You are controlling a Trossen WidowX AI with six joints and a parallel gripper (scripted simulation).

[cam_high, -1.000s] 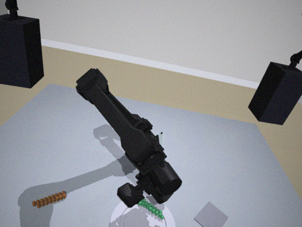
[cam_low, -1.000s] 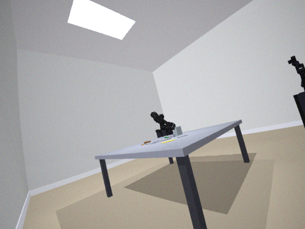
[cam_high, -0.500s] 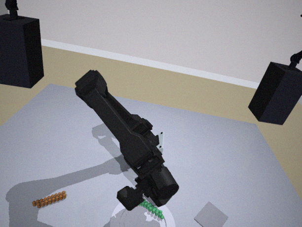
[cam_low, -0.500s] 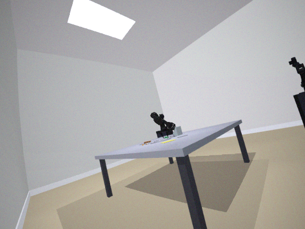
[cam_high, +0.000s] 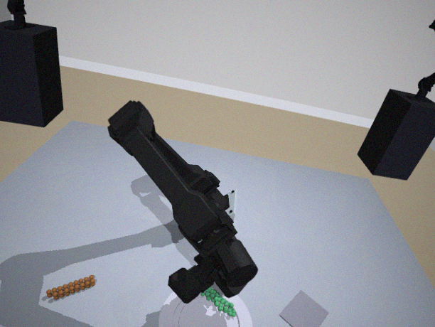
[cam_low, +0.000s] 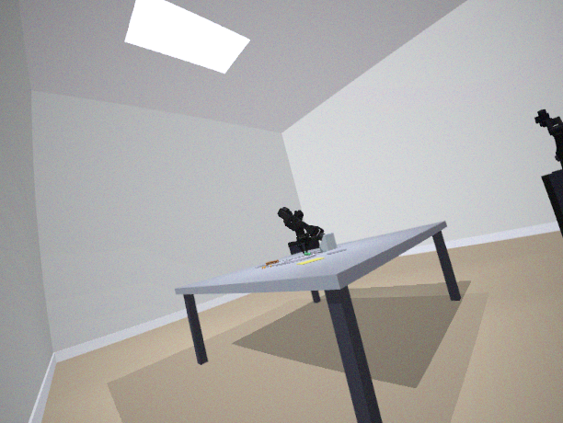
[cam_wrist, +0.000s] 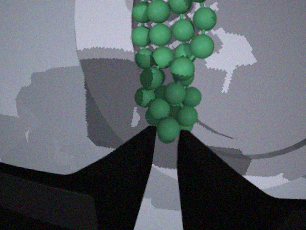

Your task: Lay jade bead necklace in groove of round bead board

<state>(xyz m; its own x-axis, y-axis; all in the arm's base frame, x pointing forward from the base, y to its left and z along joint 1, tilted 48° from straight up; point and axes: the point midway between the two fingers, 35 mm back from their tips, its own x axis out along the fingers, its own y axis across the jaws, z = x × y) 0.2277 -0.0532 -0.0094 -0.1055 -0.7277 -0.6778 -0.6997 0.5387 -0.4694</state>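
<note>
The jade bead necklace (cam_high: 219,302) (cam_wrist: 169,35) is a bunched strand of green beads lying on the pale round bead board (cam_high: 178,314) (cam_wrist: 266,2) at the near edge of the table. In the wrist view it runs away from the fingers in a thick, doubled-up bunch. My gripper (cam_wrist: 167,135) (cam_high: 207,288) is down at the strand's near end, its two dark fingers shut on the last beads. In the exterior view the arm (cam_low: 301,230) is small, with a green speck of the necklace (cam_low: 306,253) below it.
An orange bead strand (cam_high: 71,287) (cam_low: 271,263) lies on the table to the left of the board. A flat grey square (cam_high: 303,310) lies to its right. A small pale block (cam_high: 231,202) (cam_low: 328,242) stands behind the arm. Black pedestals (cam_high: 26,71) (cam_high: 401,135) stand off the table.
</note>
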